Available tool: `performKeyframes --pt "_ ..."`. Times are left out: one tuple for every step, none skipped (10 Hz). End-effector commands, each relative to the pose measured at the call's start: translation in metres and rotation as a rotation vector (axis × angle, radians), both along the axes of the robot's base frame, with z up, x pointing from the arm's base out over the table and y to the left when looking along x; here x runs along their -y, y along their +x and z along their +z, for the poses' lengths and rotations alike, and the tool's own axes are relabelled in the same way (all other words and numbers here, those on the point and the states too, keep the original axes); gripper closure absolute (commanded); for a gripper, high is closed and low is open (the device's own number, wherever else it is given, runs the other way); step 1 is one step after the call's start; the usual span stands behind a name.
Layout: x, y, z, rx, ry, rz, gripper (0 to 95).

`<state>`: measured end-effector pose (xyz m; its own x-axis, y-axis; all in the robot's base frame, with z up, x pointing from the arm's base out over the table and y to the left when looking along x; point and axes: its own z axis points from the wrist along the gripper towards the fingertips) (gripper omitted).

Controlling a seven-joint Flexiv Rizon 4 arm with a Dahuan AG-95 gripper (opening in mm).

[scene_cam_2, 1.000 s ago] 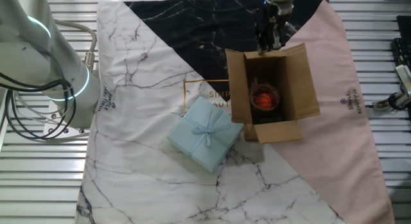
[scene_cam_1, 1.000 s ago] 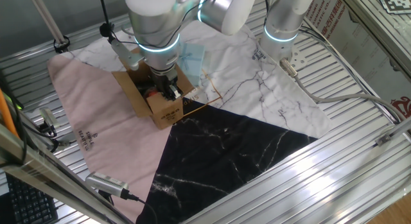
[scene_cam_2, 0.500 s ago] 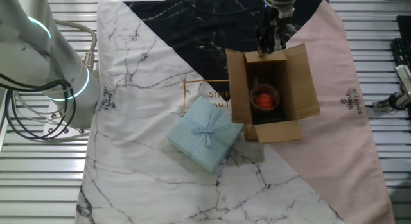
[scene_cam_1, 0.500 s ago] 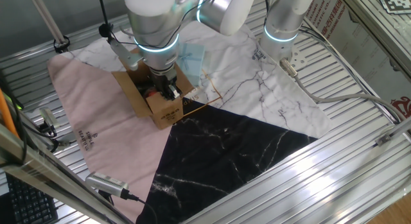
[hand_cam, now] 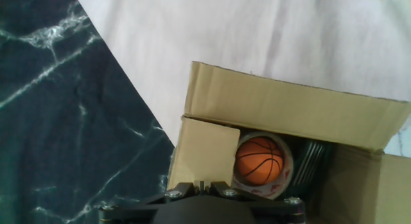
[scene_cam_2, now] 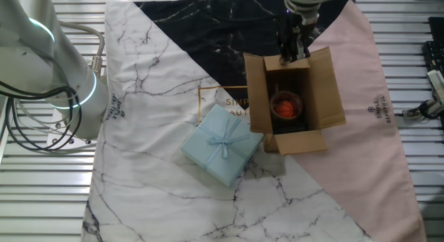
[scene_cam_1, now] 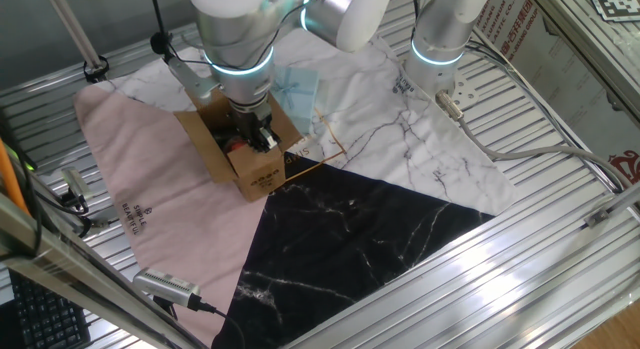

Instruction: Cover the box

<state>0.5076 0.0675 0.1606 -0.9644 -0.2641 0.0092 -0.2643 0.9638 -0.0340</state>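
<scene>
I see the box [scene_cam_2: 295,100] standing open on the cloth [scene_cam_2: 159,75] where pink meets black, its flaps splayed; light, stiff corrugated card, I judge, so each flap should fold at its crease if I push near the free edge, though the carton may slide. Inside sits a small basketball [hand_cam: 258,160] within a tape roll [hand_cam: 288,161]. My gripper [scene_cam_2: 291,51] hangs over the short flap at the box's end, and its fingers are closed; a blue gift box [scene_cam_2: 222,145] lies just beside.
</scene>
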Motion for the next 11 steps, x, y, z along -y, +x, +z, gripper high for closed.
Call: performKeyframes --pt "0.001 0.001 -0.004 0.005 0.001 0.0 95.0" --pt "0.001 0.002 -0.007 0.006 0.004 -0.002 95.0" --pt "0.001 0.002 -0.009 0.005 0.005 -0.003 95.0" --pt "0.002 0.003 -0.011 0.006 0.008 -0.006 95.0" --pt "0.002 0.003 -0.012 0.006 0.009 -0.006 95.0" --pt "0.002 0.004 -0.016 0.008 0.013 -0.008 95.0" --pt "0.002 0.004 -0.018 0.009 0.012 -0.01 95.0" --pt "0.003 0.004 -0.019 0.009 0.014 -0.011 95.0" --pt "0.003 0.005 -0.023 0.01 0.015 -0.01 95.0" --pt "0.003 0.005 -0.025 0.011 0.015 -0.01 95.0" --pt "0.003 0.005 -0.028 0.014 0.017 -0.01 95.0"
